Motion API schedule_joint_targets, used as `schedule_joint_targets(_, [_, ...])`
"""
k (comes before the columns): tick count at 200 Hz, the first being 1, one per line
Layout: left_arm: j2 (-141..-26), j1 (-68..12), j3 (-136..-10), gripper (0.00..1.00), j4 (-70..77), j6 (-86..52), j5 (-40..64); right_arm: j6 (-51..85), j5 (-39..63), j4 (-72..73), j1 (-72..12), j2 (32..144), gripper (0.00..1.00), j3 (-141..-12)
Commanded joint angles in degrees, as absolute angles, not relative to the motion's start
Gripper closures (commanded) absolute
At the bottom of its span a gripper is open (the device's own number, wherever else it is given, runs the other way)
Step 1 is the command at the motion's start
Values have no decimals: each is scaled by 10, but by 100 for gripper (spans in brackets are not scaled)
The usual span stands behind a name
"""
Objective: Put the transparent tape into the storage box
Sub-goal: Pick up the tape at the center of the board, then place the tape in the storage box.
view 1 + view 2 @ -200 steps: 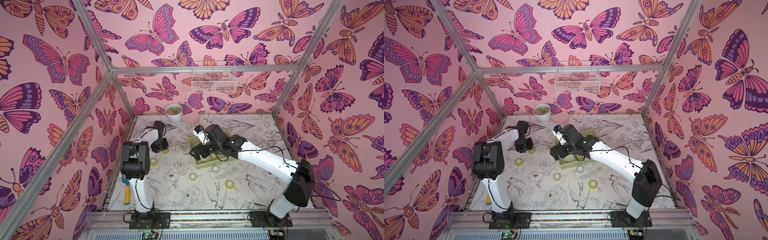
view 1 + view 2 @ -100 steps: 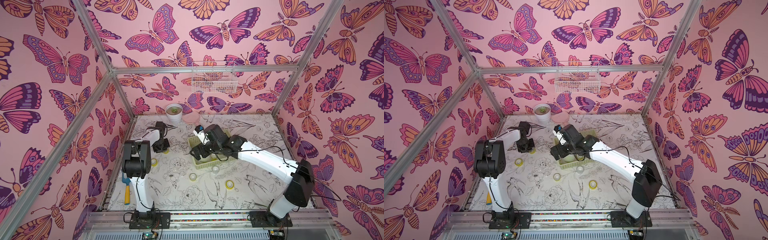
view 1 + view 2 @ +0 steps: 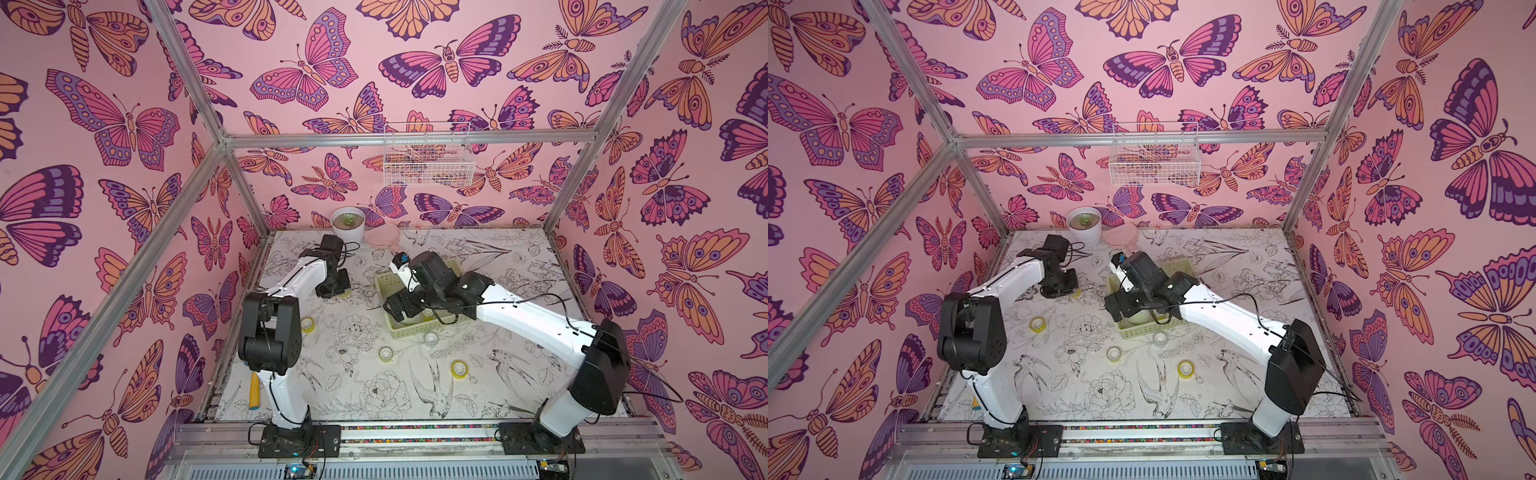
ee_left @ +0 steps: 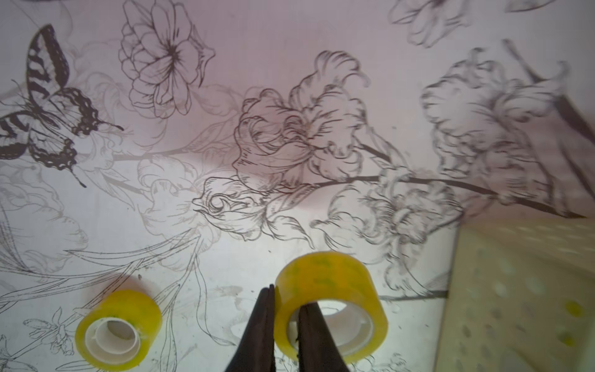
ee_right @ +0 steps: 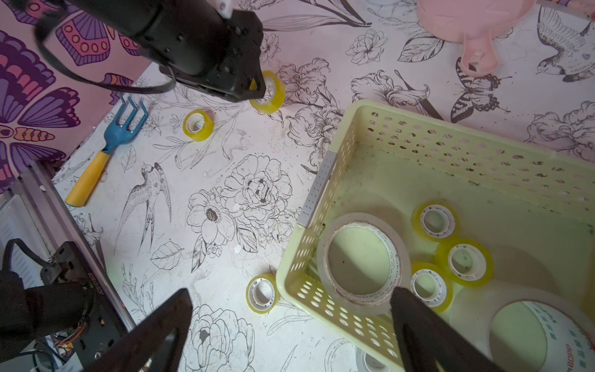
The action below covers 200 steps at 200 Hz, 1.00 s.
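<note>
Pinches one yellow tape roll [image 4: 331, 283] by its wall in the left gripper [image 4: 287, 298], reaching far, wrist down, left of the storage box [image 5: 402, 128]; holds right gripper [image 5: 289, 291] wide apart above it

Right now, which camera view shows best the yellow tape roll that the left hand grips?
The left wrist view: the yellow tape roll sits close up, its wall pinched by the left hand. The right wrist view shows it small, half behind that hand. In both top views the hand hides nearly all of it.
</note>
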<state>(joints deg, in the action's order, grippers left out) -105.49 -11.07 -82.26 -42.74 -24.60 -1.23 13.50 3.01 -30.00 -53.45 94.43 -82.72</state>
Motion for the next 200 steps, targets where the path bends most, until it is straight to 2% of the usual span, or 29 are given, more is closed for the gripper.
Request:
schedule_joint_targets(1, [-1035, -140, -851, 98, -455, -239, -4, 139, 2, -311, -538, 923, 1, -821])
schedule_joint_targets(33, [-1041, -192, -911, 97, -475, -235, -3, 140, -18, -310, -538, 906, 1, -807])
schedule_joint_targets(82, [-1092, -257, -986, 96, -493, -234, 1, 143, -105, -319, -534, 852, 1, -778])
schedule_joint_targets(144, [-1180, -305, -1051, 96, -508, -226, 7, 162, -141, -328, -523, 803, 1, -731])
schedule_joint_targets(200, [-1252, -316, -1090, 96, -517, -220, 7, 168, -151, -331, -522, 787, 1, -718])
